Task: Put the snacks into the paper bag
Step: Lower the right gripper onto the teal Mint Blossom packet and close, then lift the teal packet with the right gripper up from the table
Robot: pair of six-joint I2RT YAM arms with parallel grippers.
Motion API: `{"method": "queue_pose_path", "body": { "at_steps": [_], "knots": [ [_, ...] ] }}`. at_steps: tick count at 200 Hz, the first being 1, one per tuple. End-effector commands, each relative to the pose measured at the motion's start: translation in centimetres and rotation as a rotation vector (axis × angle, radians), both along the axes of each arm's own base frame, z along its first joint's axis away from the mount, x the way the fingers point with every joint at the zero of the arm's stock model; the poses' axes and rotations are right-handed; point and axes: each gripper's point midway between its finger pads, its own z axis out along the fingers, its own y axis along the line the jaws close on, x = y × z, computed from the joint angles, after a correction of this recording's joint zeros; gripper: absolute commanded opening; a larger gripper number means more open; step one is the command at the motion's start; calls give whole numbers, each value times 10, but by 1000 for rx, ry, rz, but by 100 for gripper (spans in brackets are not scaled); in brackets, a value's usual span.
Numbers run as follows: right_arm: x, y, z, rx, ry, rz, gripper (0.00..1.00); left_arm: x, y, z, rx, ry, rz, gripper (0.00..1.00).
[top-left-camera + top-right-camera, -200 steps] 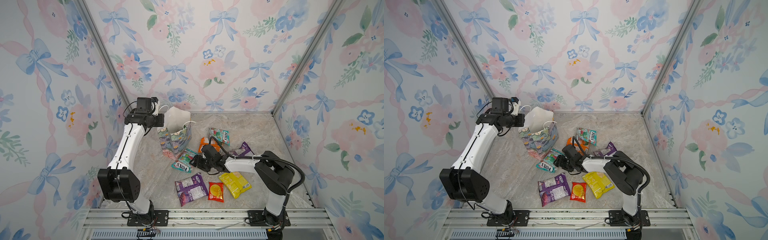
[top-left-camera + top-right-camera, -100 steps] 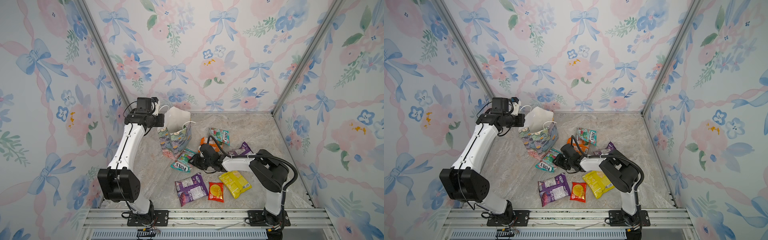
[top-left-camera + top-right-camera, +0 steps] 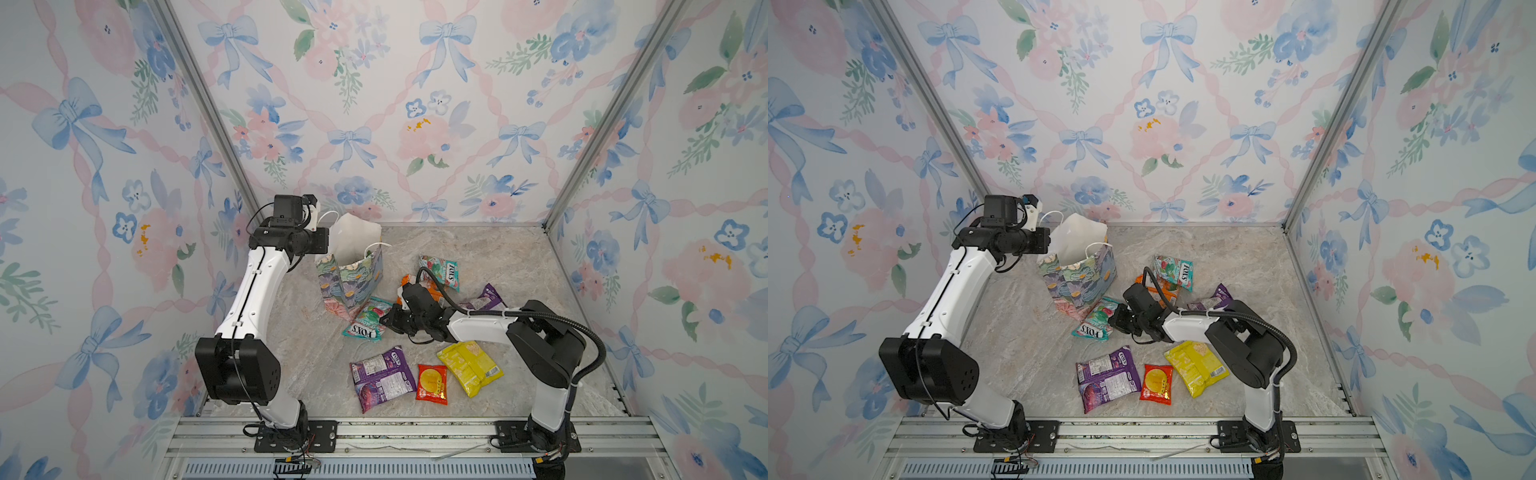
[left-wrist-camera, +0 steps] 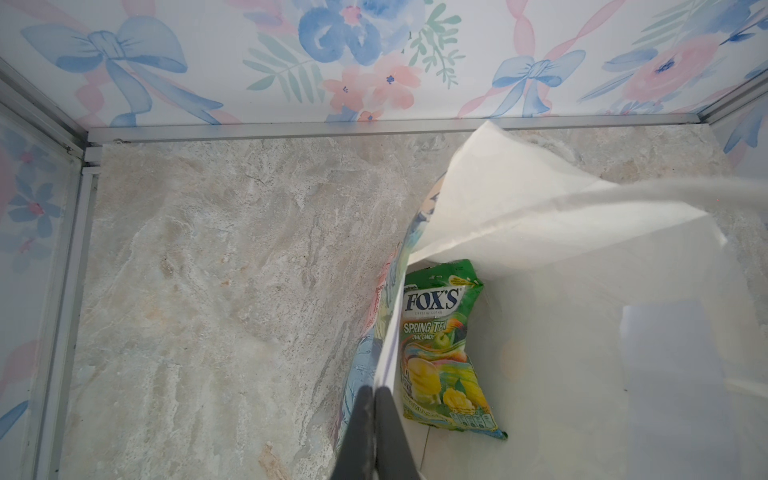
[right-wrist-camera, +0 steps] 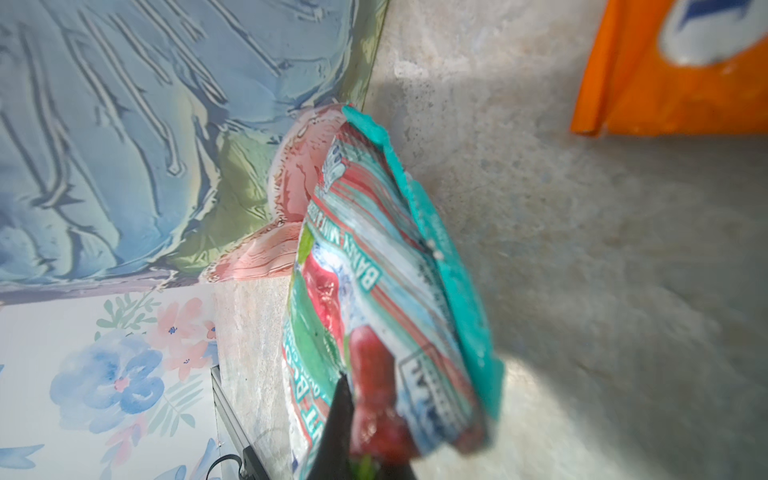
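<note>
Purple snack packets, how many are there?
2. The front purple packet lies flat beside the small red packet. The back purple packet peeks out behind the right arm, partly covered. The arm could hide more.

Glossy plastic teal packet, matt paper bag

— which words could you read?
— on the green packet inside the paper bag stood "fox's", "spring te", cut by a fold, and "oval candy". the teal packet beside the bag carried "fox's" too.
— and the other teal packet?
— also "fox's", turned sideways.
</note>
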Motion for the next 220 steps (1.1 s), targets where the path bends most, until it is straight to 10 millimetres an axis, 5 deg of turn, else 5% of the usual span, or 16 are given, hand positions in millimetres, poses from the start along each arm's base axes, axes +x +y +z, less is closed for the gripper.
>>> {"method": "queue_pose_path", "body": {
  "at_steps": [1,49,59,149,220],
  "knots": [
    [7,-12,37,20,-73,6,0,-5,-2,-5,-22,36,-11,0],
    [18,-47,64,-40,-132,-15,0,-7,-7,0,-53,29,-21,0],
    [21,-58,82,-46,-165,-28,0,-9,-11,3,-72,24,-36,0],
    [55,-157,132,-146,-301,-182,0,-19,-36,26,-207,6,-101,0],
    [97,-185,207,-165,-466,-225,0,-25,-55,40,-266,-3,-147,0]
  ]
}}
